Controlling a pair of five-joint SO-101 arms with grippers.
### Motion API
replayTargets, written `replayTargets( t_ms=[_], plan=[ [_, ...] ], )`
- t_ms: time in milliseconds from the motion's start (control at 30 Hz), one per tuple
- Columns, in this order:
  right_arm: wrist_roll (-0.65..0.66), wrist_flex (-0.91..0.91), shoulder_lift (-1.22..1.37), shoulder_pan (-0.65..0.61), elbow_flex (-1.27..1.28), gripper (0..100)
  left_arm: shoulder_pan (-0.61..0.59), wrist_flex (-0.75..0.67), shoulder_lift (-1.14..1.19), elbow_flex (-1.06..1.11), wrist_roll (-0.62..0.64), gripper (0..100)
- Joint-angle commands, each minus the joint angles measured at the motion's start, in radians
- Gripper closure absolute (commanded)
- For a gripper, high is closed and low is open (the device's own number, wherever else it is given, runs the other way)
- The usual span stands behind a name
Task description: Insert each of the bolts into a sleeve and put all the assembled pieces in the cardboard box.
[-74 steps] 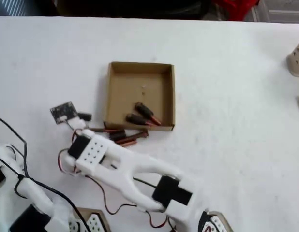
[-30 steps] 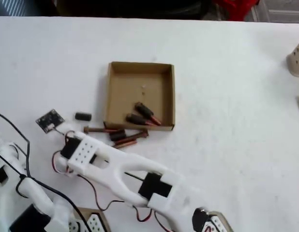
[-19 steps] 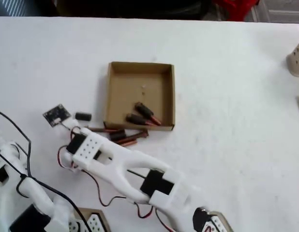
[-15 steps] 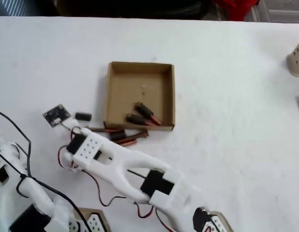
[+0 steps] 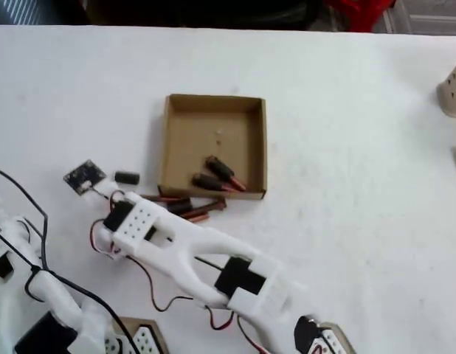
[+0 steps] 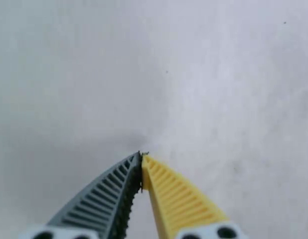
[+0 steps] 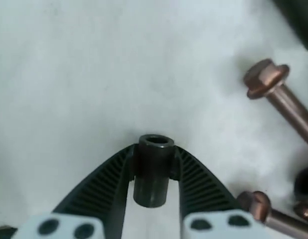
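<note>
Sleeve [image 7: 154, 172], black and tubular, sits clamped between the dark ribbed fingers [image 7: 109, 189] of the right gripper [image 7: 154, 149], which are closed snugly on its sides. It lies lengthwise along them, with its open bore end poking just past the tips, above the white table [image 7: 69, 59]. Whether it touches the table cannot be told.

Near it in the right wrist view, a copper flange bolt [image 7: 278, 94] lies on the table, and a second bolt head [image 7: 263, 203] lies close beside one finger.

The high view gives the layout instead. The right arm [image 5: 191, 251] stretches across from the near edge, its wrist over the spot just left of the loose bolts [image 5: 185, 208]. These lie against the near wall of the cardboard box [image 5: 166, 144]. Two assembled pieces [image 5: 217, 175] rest inside the box by that wall, and a loose sleeve [image 5: 126, 178] lies apart, left of the box.

The left gripper [image 6: 142, 158], one finger grey and one yellow, has its tips pressed together on nothing, over bare table.
</note>
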Motion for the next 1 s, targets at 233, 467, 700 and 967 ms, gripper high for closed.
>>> replayTargets(
  t_ms=[233,467,700,967],
  plan=[
    [0.235,0.197,-0.387,-0.007,0.141,98.3,0.03,-0.017,-0.002,-0.003,-0.009,97],
    [0.238,0.197,-0.796,0.105,0.439,98.3,0.067,-0.011,-0.004,-0.003,-0.006,97],
    [0.239,0.188,-1.053,0.285,0.729,98.3,0.114,0.051,-0.008,-0.012,-0.008,97],
    [0.489,-0.008,-1.231,0.661,1.028,98.3,0.358,0.249,-0.26,0.021,0.06,97]
  ],
)
